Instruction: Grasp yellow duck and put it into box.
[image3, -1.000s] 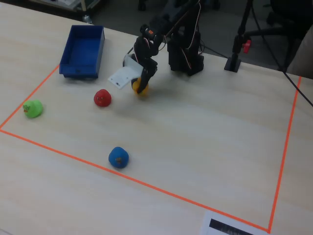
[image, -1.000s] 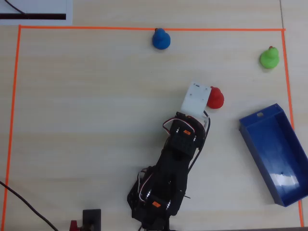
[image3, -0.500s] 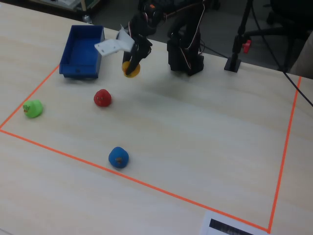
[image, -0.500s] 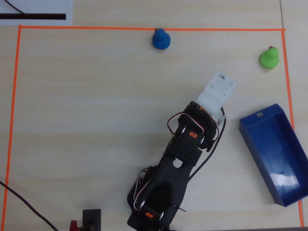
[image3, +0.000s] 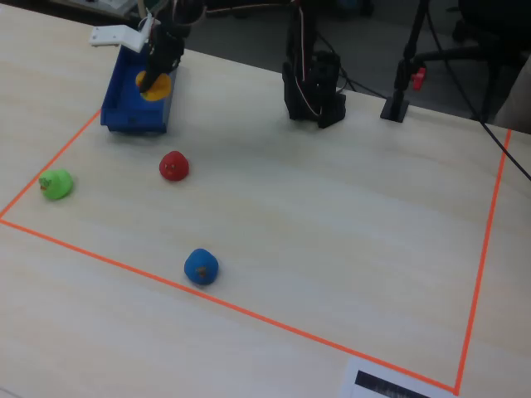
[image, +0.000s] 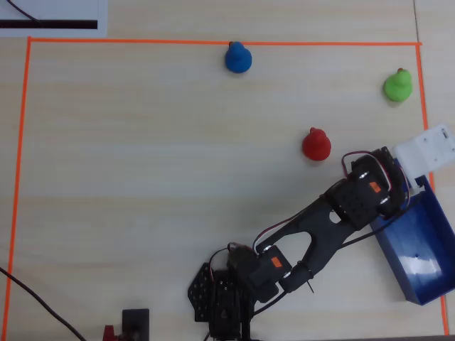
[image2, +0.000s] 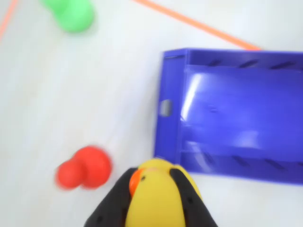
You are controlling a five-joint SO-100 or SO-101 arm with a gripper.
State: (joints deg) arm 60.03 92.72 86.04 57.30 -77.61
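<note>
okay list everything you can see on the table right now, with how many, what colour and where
yellow duck: one, yellow, held in the claw above the box's near edge
box: one, blue, at the right edge in the overhead view, nothing seen inside
red duck: one, red, on the table left of the box in the overhead view
green duck: one, green, top right corner of the taped area in the overhead view
blue duck: one, blue, by the top tape line
tape: orange outline around the work area
arm: one, black, reaching toward the box
claw: one, black, shut on the yellow duck
</note>
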